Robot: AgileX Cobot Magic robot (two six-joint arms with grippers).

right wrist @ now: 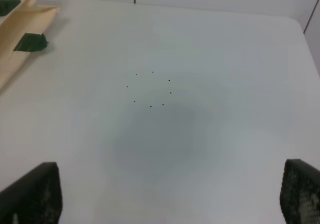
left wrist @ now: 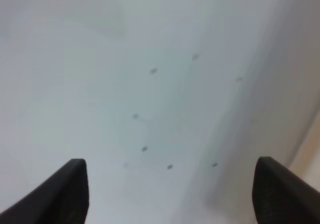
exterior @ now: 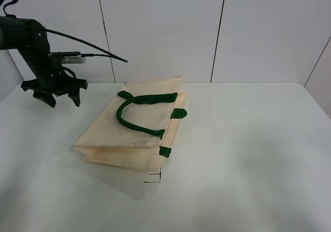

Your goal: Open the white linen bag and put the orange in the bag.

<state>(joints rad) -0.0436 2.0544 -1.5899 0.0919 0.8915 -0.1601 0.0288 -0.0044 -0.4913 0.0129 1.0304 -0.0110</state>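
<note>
The white linen bag (exterior: 135, 128) lies flat and folded on the white table, with dark green handles (exterior: 135, 113) and green tabs on top. Its edge and one tab also show in the right wrist view (right wrist: 20, 39). The orange is not in view in any frame. My left gripper (exterior: 58, 98) is open and empty, low over the table at the far left, apart from the bag. In the left wrist view its fingertips (left wrist: 70, 189) stand wide over bare table. My right gripper (right wrist: 170, 196) is open and empty over bare table right of the bag; it is out of the exterior view.
The white table (exterior: 248, 154) carries small dark specks (right wrist: 150, 89) and a black corner mark (exterior: 154, 178) by the bag's near corner. A white panelled wall (exterior: 165, 30) stands behind. A black cable (exterior: 88, 42) runs off the left arm.
</note>
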